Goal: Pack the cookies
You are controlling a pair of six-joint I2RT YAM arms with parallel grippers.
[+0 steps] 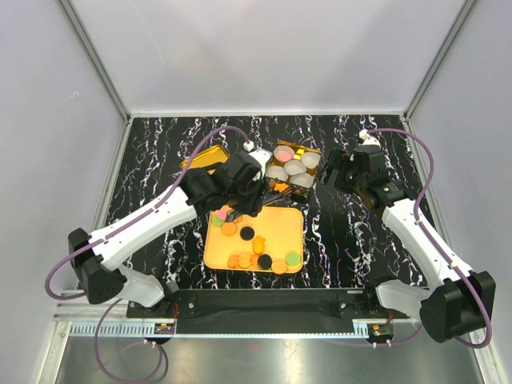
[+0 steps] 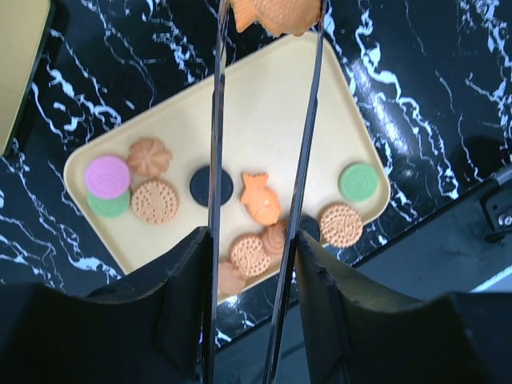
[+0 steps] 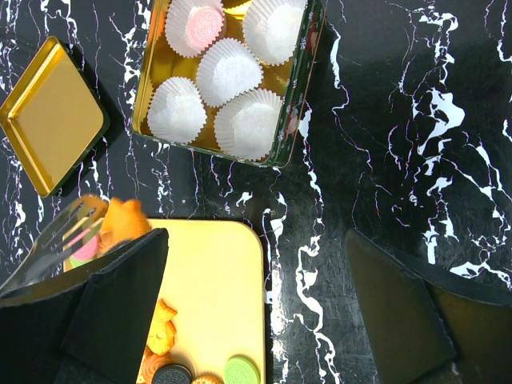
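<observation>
- Top view: the left gripper [image 1: 242,198] is out over the far-left part of the yellow-orange tray [image 1: 282,224] and carries metal tongs [image 1: 234,210]. The cookies [image 1: 248,233] lie loose on the tray, most in a row along its near edge. A pink and green pair sits at the far-left corner.
- Top view: beyond the tray on the black marbled table [image 1: 360,240] stands an open tin [image 1: 308,150] of white paper cups [image 1: 294,168]. A gold lid [image 1: 204,158] lies to its left. The right gripper [image 1: 334,172] is just right of the tin, jaws wide apart with nothing between them.
- Left wrist: the gripper's jaws press on the tongs' two arms [image 2: 216,160]. The tong tips pinch an orange fish-shaped cookie [image 2: 280,14] over the tray's far edge. On the tray below are a pink disc on a green one, orange rounds, a black disc, a second fish and a lone green disc.
- Right wrist: the right gripper's jaws stand spread and empty over the black marbled table. The tin holds five cups, and one has a pink cookie [image 3: 204,24] in it. The tongs and the orange cookie show blurred at the left, near the lid [image 3: 52,116].
</observation>
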